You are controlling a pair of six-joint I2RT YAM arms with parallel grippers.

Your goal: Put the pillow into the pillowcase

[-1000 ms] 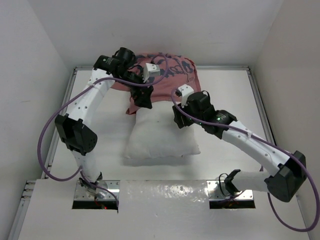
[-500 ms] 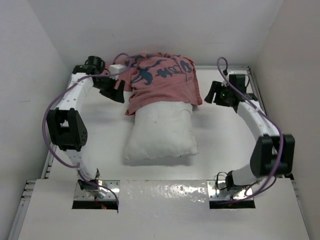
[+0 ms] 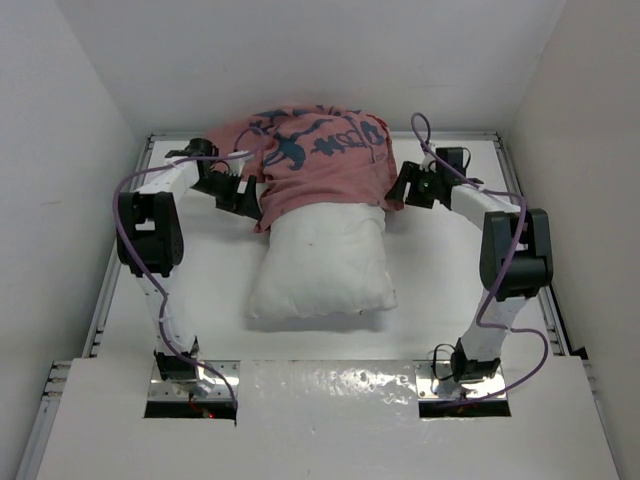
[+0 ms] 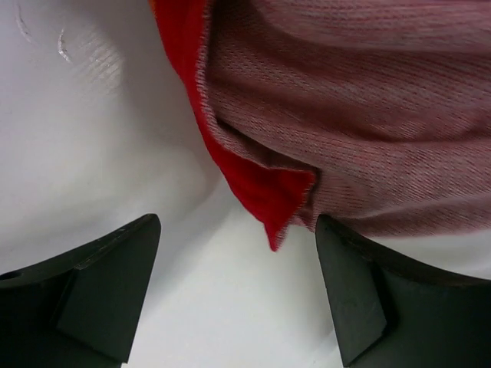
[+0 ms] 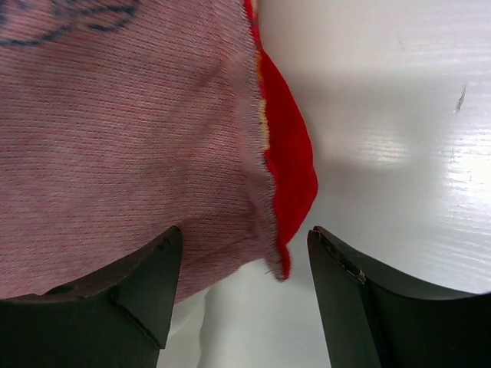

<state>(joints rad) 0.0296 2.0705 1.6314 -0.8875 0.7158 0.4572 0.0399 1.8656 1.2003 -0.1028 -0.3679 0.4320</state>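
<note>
Pillow [image 3: 322,262] lay on desk [image 3: 432,292], long axis pointing away from the bases, far end under pillowcase [image 3: 320,165] — left jaws and right jaws both open, each straddling a mouth corner, ungripped.

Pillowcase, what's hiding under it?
The far end of the white pillow goes under the pillowcase; the near part sticks out. How far it reaches is covered by cloth.

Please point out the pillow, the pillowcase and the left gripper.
Plump white stuffed pillow [image 3: 322,268], top view, uncovered middle.
Red printed fabric pillowcase [image 3: 320,165], top view, pale middle.
Left gripper [image 4: 236,230], left wrist view, between fingertips.
</note>
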